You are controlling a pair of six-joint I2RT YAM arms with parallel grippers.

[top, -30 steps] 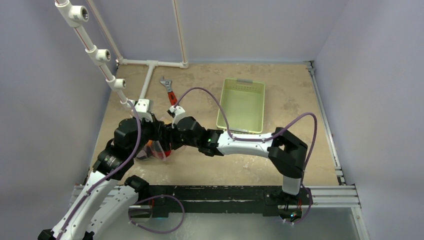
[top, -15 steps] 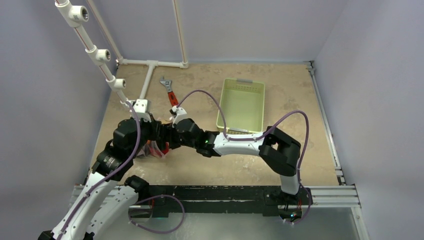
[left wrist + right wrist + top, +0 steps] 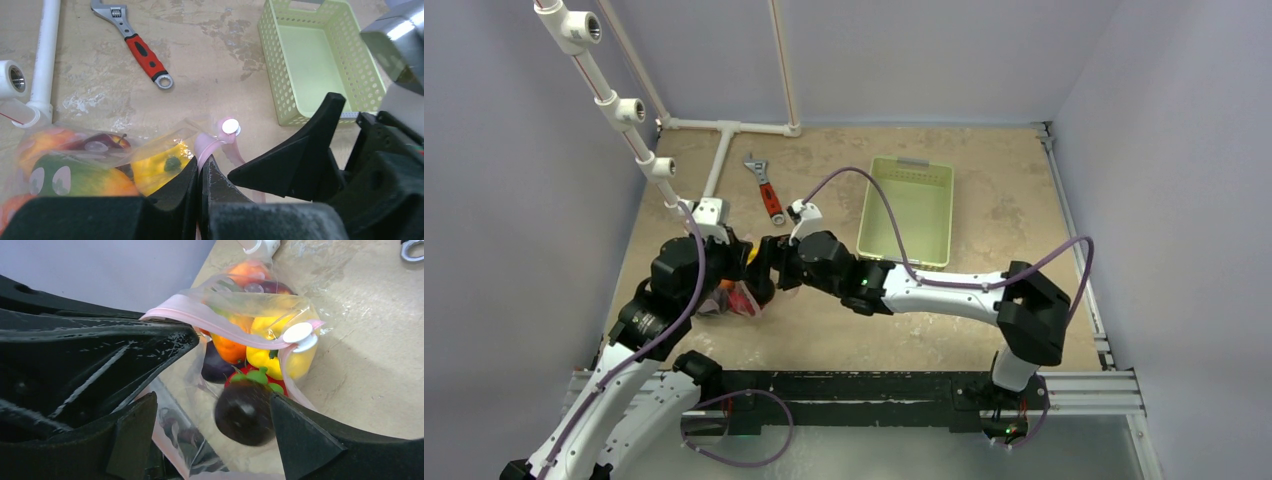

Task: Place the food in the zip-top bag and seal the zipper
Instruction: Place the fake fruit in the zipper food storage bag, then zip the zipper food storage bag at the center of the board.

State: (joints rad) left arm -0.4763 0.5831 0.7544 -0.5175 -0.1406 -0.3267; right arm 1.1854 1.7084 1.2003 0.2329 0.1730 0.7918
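The zip-top bag (image 3: 736,296) lies at the table's left with its mouth held up. My left gripper (image 3: 200,165) is shut on the pink zipper (image 3: 210,142), just below its white slider (image 3: 230,126). Through the clear plastic show a yellow pepper (image 3: 265,357), an orange piece (image 3: 230,350), a purple eggplant (image 3: 215,367) and a red tomato (image 3: 257,377). My right gripper (image 3: 212,402) stands open at the bag's mouth. A dark round fruit (image 3: 243,412), blurred, sits loose between its fingers, close to the right one.
A red-handled wrench (image 3: 766,190) lies behind the bag. The pale green mesh basket (image 3: 907,210) stands to the right. White pipes (image 3: 724,150) run along the back left, one section (image 3: 42,55) close to the bag.
My right gripper has opened wide and its arm has swung a little to the right. The left gripper has kept its hold on the zipper.
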